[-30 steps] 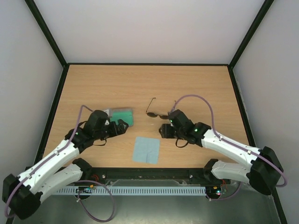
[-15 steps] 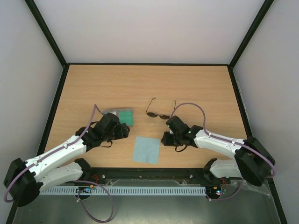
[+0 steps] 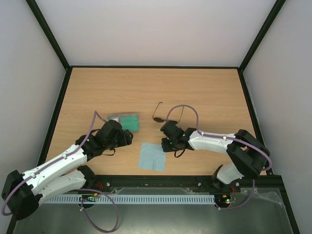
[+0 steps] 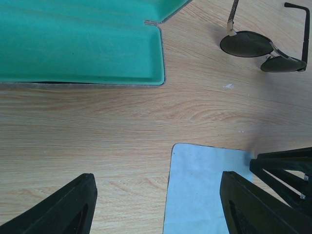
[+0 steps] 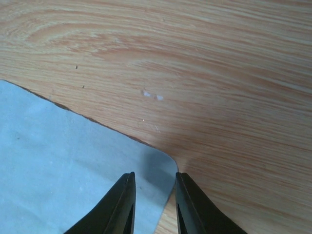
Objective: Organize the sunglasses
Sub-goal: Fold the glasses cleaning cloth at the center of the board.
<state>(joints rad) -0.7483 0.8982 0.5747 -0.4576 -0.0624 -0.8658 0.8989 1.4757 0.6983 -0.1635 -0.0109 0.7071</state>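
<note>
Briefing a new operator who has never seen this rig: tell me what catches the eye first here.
The open grey case with its bright green lining stands out, left of centre by the left arm's jaws, wide open. The dark wire sunglasses lie unfolded on the table to its right, not in it. Nearer the arms, the right arm's jaws hang narrowly apart over a corner of the light blue cloth.
</note>
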